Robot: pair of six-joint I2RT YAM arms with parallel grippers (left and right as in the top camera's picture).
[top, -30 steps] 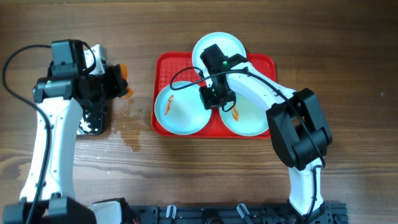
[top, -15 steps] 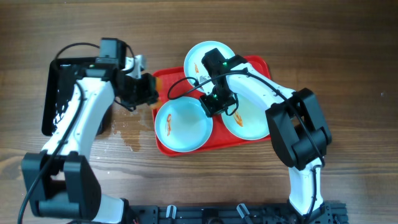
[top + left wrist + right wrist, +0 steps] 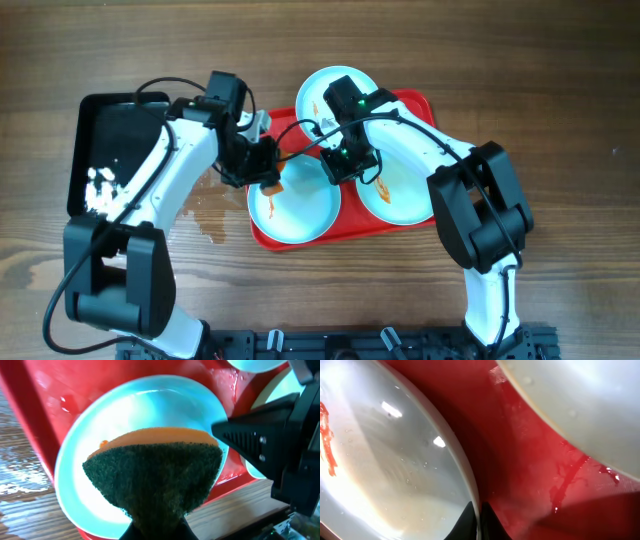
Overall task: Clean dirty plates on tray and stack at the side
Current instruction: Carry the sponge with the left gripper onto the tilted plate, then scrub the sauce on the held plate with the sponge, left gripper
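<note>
Plates (image 3: 300,210) lie three to the tray (image 3: 420,100), which is red and sits in the middle of the desk, nearer the far edge than the near one. The far plate (image 3: 315,88) overhangs the tray's far rim. The left plate (image 3: 305,220) and the right plate (image 3: 405,195) lie side by side toward the near edge. The right plate carries an orange-red smear (image 3: 380,181).

The left gripper (image 3: 262,170) is clamped on the narrow end of a sponge (image 3: 155,475) with a green scouring face and an orange layer behind it. The sponge is spread over the left part of the left plate. I cannot tell whether it presses on the plate or hangs just above it. A small orange spot (image 3: 102,443) shows on the plate at the sponge's edge.

The right gripper (image 3: 345,165) stands at the left plate's right rim. In the right wrist view its fingertips (image 3: 470,519) are almost together, with that rim pinched between them. Thin sauce streaks (image 3: 570,480) mark the tray floor beside it.

A black tray (image 3: 130,130) holding white foam (image 3: 100,185) lies near the desk's left edge. A wet patch (image 3: 205,215) darkens the wood between the two trays.
</note>
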